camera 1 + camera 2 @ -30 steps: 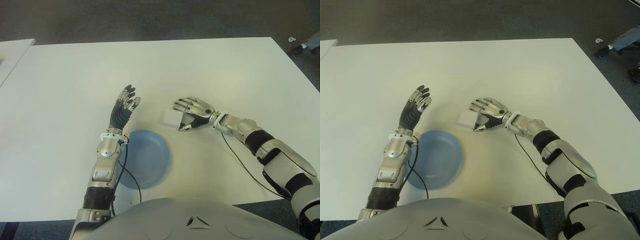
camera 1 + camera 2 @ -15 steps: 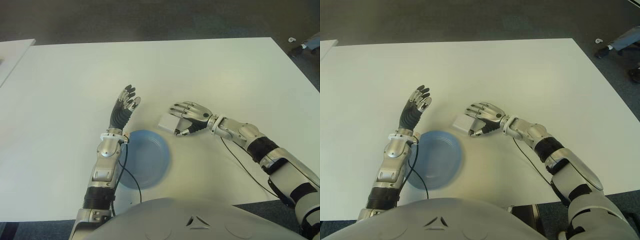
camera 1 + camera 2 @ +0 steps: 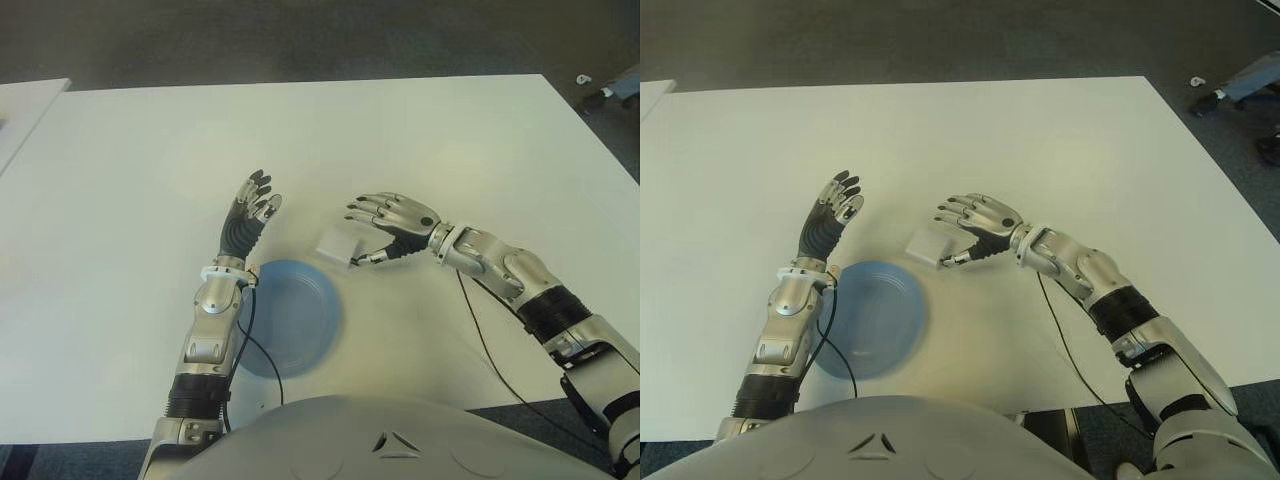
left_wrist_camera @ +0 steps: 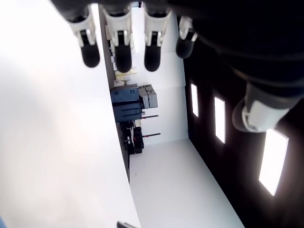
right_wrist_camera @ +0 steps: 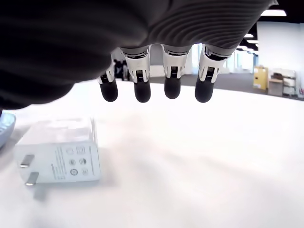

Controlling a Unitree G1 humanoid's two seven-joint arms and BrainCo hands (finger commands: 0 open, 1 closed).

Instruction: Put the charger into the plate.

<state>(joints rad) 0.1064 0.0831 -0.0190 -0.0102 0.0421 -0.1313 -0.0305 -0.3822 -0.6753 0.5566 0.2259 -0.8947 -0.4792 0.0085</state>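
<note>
Now boxy white charger (image 3: 338,245) on table beside round blue plate (image 3: 290,318); right hand (image 3: 392,222) fingers spread, left hand (image 3: 250,208) fingers apart

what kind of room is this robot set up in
Probably an office or lab: a large white table on dark carpet, ceiling light panels, and an open hall with yellow cabinets behind.
</note>
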